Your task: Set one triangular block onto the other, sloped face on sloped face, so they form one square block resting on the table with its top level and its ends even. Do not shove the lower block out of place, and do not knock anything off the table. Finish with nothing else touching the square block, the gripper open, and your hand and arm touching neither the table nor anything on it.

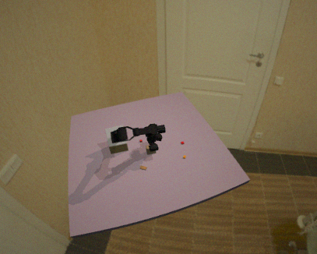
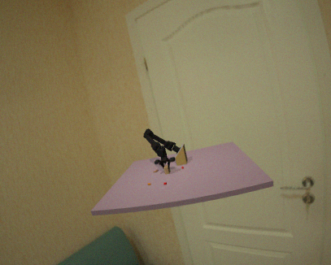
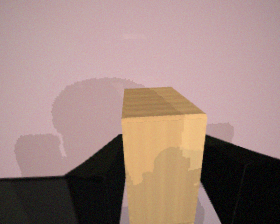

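My gripper (image 1: 151, 148) (image 2: 166, 164) (image 3: 156, 138) is shut on a wooden block, with one dark finger on each side of it. The held block (image 1: 150, 151) (image 2: 167, 170) (image 3: 163, 175) shows a light upright face and a darker end face in the wrist view. Its sloped face cannot be made out, and its lower part is cut off by the frame. Whether it touches the table is too small to tell. A small tan block (image 1: 143, 167) (image 2: 155, 171) lies apart on the table (image 1: 117, 206) (image 2: 123, 203); its shape is too small to tell.
The arm's base stands on a large wooden stand (image 1: 118, 149) (image 2: 181, 158). One red piece (image 1: 141, 140) (image 2: 182, 167) lies near the stand. Another red piece (image 1: 182, 142) (image 2: 165, 184) and an orange piece (image 1: 184, 156) (image 2: 149, 184) lie farther out.
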`<control>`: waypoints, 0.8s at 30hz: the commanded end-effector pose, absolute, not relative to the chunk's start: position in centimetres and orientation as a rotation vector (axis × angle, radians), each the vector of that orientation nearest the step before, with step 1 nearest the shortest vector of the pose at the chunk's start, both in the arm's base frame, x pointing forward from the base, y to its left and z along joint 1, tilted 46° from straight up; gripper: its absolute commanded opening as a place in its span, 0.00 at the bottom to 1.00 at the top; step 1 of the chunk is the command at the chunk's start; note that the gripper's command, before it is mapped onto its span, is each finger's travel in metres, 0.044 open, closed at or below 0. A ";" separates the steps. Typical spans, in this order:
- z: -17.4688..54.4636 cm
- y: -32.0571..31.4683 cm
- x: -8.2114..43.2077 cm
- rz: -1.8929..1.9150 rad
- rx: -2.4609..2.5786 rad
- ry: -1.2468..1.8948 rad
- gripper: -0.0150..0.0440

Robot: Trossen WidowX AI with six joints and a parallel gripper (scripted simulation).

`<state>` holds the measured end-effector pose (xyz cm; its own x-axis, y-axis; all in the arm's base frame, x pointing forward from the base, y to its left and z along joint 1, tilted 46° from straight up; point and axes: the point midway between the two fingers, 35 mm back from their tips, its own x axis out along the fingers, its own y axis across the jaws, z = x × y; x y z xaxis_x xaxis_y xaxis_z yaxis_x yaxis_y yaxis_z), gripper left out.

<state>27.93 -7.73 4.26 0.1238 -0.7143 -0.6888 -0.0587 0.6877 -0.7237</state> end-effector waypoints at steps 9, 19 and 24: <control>4.3 -7.7 27.9 -0.540 -0.704 1.384 0.52; 4.3 -7.7 27.9 -0.540 -0.704 1.384 0.97; 4.3 -7.7 27.9 -0.540 -0.704 1.384 1.00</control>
